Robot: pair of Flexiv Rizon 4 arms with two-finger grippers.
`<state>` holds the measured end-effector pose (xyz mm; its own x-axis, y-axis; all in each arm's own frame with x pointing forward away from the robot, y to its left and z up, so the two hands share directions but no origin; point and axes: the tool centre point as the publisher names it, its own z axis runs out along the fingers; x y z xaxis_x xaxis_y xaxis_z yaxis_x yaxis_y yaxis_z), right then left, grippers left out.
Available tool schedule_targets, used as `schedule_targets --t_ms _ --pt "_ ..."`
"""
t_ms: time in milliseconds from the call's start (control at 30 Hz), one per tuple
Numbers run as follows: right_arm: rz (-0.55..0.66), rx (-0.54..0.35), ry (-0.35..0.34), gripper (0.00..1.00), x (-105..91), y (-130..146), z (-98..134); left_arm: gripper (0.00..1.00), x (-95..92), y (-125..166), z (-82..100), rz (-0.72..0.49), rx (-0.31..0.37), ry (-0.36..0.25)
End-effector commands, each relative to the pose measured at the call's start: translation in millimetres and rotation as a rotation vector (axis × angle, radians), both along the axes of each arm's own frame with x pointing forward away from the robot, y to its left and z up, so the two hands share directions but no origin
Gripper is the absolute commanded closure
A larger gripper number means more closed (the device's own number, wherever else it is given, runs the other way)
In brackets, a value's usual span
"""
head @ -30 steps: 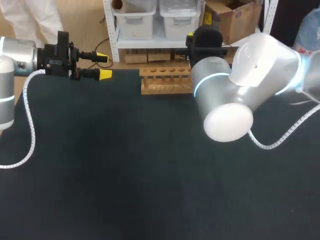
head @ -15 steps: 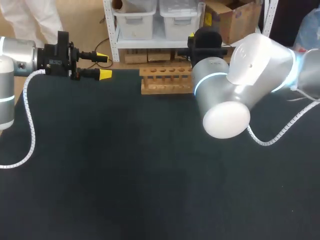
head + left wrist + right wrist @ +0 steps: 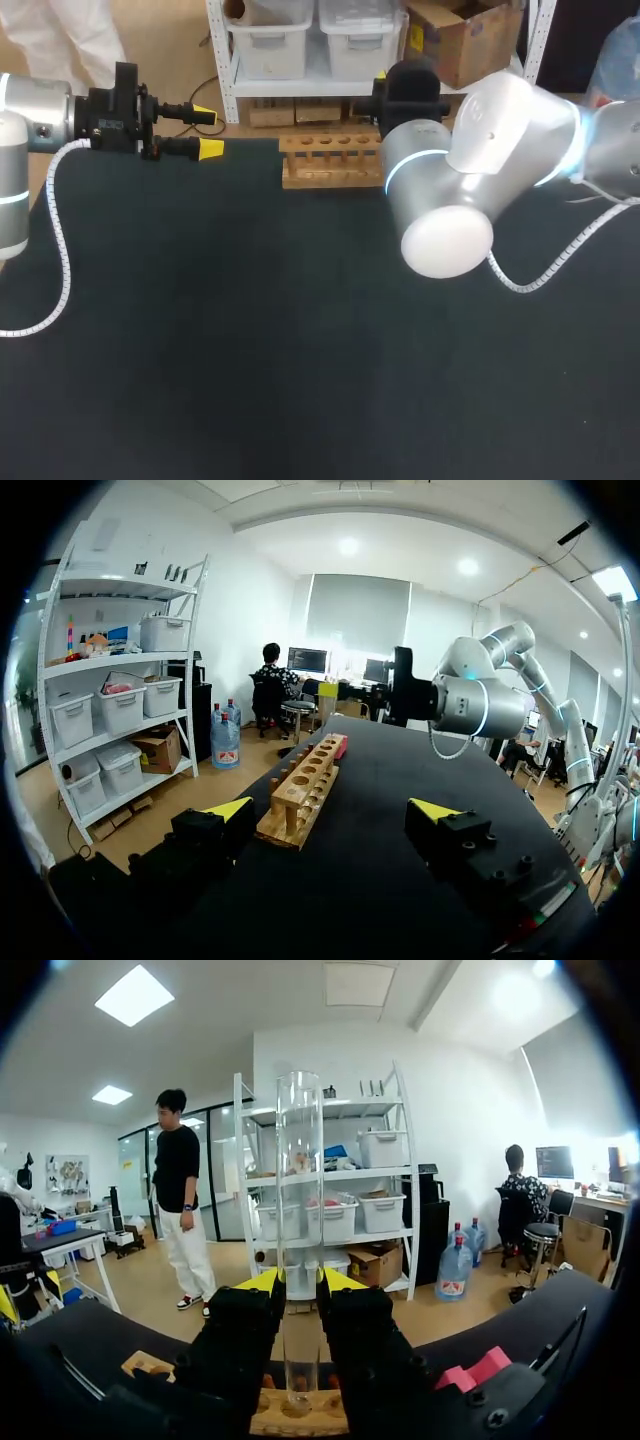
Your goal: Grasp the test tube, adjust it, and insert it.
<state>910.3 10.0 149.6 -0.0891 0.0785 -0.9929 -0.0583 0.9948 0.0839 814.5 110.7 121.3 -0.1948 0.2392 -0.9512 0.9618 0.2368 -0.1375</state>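
One wooden rack (image 3: 330,160) served as the marker. One clear test tube (image 3: 299,1240) stood upright right above it, clamped between the two fingers of the right gripper (image 3: 300,1282). Whether its lower end had entered a hole could not be told. The left gripper (image 3: 207,131) hung well off to the rack's left, fingers spread, holding nothing. One pink block (image 3: 475,1370) lay beside the rack.

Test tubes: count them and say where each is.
1. The tube stands upright, clamped between the right gripper's fingers, its lower end at the rack. Others may be hidden.
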Motion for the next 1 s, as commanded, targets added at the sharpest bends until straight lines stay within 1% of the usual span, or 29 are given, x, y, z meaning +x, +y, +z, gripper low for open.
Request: schedule_targets --t_ms 33,433,733,1000 --pt "0.081 0.01 -0.011 1.0 1.4 -2.1 -2.2 0.0 0.3 0.4 -1.0 -0.001 -0.002 -0.002" --pt "0.088 0.016 -0.005 1.0 3.6 0.0 -7.8 0.0 0.3 0.4 -1.0 -0.001 -0.002 -0.002" --pt "0.095 0.019 0.007 1.0 6.5 2.8 -18.4 0.0 0.3 0.4 -1.0 -0.001 -0.002 -0.002" --pt "0.09 0.032 0.021 1.0 5.1 4.3 -28.3 0.0 0.3 0.4 -1.0 -0.001 -0.002 -0.002"
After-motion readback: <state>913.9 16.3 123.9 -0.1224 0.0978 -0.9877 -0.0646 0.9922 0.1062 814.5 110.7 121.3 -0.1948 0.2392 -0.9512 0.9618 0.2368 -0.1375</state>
